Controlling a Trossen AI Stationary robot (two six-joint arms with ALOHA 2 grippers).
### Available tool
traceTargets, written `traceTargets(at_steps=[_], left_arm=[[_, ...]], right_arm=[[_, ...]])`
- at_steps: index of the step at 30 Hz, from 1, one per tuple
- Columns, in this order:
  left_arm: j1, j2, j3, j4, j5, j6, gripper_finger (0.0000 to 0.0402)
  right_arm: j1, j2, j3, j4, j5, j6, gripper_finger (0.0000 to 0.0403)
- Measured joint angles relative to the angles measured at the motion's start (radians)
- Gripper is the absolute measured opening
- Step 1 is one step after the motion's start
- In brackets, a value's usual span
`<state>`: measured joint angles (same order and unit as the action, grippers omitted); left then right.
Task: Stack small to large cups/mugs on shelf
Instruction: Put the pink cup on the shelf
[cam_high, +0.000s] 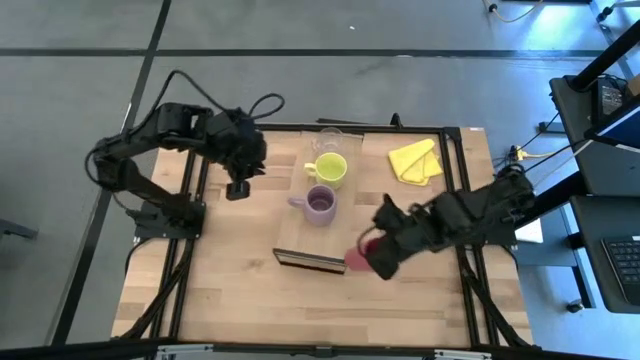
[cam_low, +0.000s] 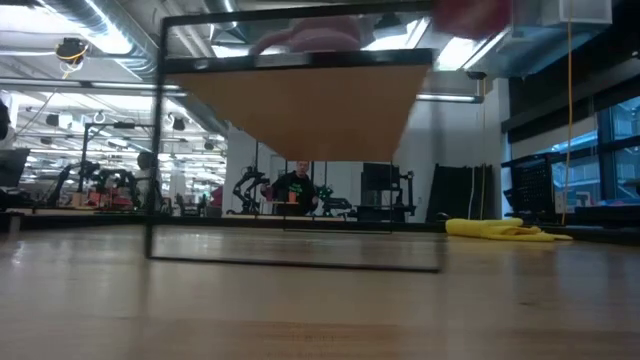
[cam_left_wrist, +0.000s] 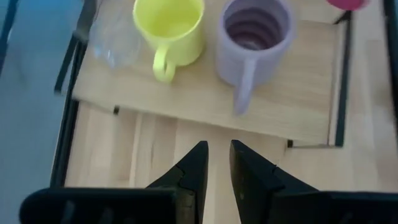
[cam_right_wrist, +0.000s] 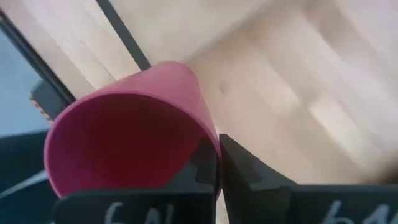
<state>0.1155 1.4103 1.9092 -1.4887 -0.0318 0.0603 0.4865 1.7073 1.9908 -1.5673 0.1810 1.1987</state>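
Beside shelf (cam_high: 300, 240), right tool (cam_high: 368, 250) half hides gripped red cup (cam_high: 356, 258).

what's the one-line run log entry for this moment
right gripper: shut on red cup, beside shelf near end | left gripper: nearly closed, empty, left of shelf | shelf: glass cup, yellow-green mug, purple mug

A: State the order of items on the shelf (cam_high: 300, 228).

B: Far end: glass cup (cam_high: 329, 139). Next: first handled mug (cam_high: 329, 169). Then: second handled mug (cam_high: 319, 205). The near end is bare.

A: Location of the handleless cup (cam_high: 358, 257)?

B: Held in the right gripper (cam_high: 368, 250), just beside the shelf's near right corner.

A: Left gripper (cam_high: 237, 188)?

B: Left of the shelf, well apart from the mugs.

A: Cloth (cam_high: 415, 160)?

B: On the tabletop (cam_high: 240, 290), right of the shelf's far end.
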Motion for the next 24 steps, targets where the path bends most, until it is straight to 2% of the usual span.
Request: traceTargets(at_steps=[6,13,17,24], left_arm=[[-0.021,-0.205,-0.275,0.132,-0.019,-0.138,0.0060],[-0.055,-0.421,-0.572,0.244,-0.087,-0.325,0.0060],[-0.083,-0.516,-0.749,0.301,-0.067,-0.474,0.0060],[-0.198,-0.591,-1.017,0.688,0.000,-0.660,0.0060]], right_arm=[[-0.060,0.052,0.141,0.001,0.006,-0.121,0.0006],[-0.096,0.052,0.188,-0.001,0.042,-0.156,0.0006],[-0.128,0.052,0.188,0.005,0.090,-0.165,0.0006],[-0.171,0.052,0.188,0.048,0.099,-0.235,0.0006]])
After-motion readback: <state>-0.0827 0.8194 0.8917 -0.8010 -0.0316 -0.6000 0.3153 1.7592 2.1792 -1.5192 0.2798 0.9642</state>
